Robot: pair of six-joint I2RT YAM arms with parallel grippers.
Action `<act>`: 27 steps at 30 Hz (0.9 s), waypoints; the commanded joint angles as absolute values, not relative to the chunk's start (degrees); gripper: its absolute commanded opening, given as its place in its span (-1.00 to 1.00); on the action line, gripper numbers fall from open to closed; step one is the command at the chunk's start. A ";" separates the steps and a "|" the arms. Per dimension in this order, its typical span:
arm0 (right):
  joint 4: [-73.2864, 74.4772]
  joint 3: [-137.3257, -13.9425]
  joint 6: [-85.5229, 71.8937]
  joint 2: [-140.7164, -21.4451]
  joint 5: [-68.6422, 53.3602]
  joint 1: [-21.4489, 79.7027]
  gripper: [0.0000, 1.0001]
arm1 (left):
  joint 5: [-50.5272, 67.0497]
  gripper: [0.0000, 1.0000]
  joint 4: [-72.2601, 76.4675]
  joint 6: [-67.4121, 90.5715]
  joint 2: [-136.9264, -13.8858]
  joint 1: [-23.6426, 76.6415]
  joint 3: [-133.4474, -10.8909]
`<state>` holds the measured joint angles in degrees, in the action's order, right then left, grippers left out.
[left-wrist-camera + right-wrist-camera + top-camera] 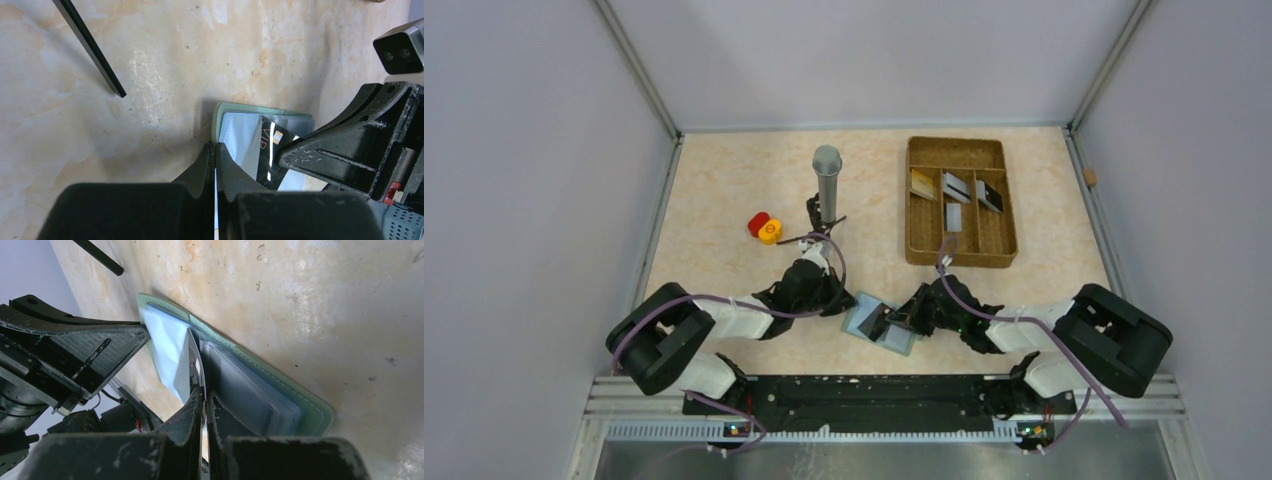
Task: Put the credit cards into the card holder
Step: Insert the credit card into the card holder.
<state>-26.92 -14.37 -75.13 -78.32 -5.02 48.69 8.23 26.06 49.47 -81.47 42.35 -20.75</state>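
The grey-green card holder [864,322] lies open near the table's front edge, between both grippers. My left gripper [215,148] is shut on the left edge of the card holder [250,109], with a thin light-blue panel between its fingers. My right gripper [205,396] is shut on a black credit card [193,360], which stands edge-on over the open card holder [300,402]. In the left wrist view that black card [270,150] shows "VIP" lettering and rests against the clear sleeves. Several more credit cards [957,186] lie in the brown tray.
The brown compartmented tray [924,250] stands at the back right. A grey cylinder on a black stand [827,175] is at the back centre, its thin black leg [90,47] close to my left gripper. A red and a yellow piece [765,228] lie to its left.
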 commanded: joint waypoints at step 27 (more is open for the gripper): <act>-18.71 -14.76 -68.93 -77.47 -10.65 46.77 -1.00 | 12.45 -1.00 27.30 45.77 -80.90 42.89 -21.62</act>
